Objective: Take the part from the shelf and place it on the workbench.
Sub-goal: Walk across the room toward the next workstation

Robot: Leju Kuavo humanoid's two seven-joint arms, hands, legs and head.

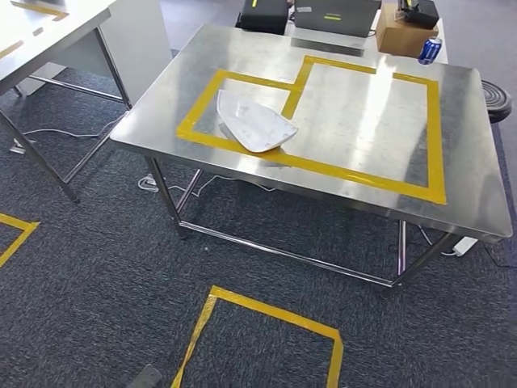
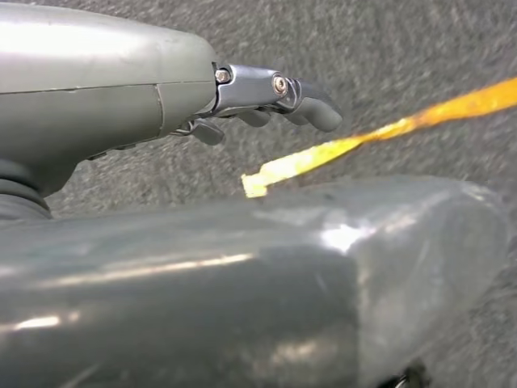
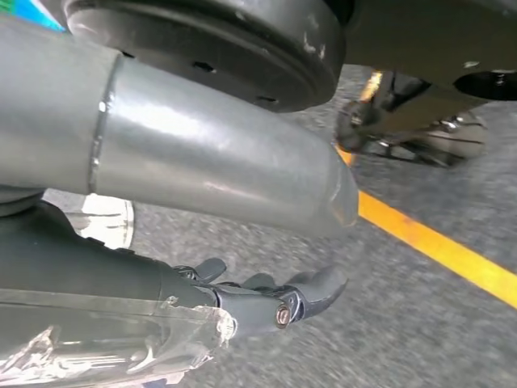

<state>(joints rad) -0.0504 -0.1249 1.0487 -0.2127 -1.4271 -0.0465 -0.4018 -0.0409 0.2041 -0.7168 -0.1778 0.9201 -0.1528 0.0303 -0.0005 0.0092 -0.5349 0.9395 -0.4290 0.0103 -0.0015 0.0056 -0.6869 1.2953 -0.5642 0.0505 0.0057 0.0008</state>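
A lab or workshop test area: steel workbench [image 1: 342, 121] marked with yellow tape outlines [image 1: 434, 137], grey carpet [image 1: 91, 275] taped likewise, equipment cases [image 1: 264, 14] and a cardboard box [image 1: 399, 36] at frame top.

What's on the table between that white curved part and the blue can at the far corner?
In the head view, bare steel tabletop crossed by yellow tape lines separates the white curved part from the blue can.

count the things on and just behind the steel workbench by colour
white: 1, the curved white plastic part lying on the steel workbench
brown: 1, the brown cardboard box
blue: 1, the blue drink can
black: 3, the black case, the dark flat case and the black item on the cardboard box
total: 6
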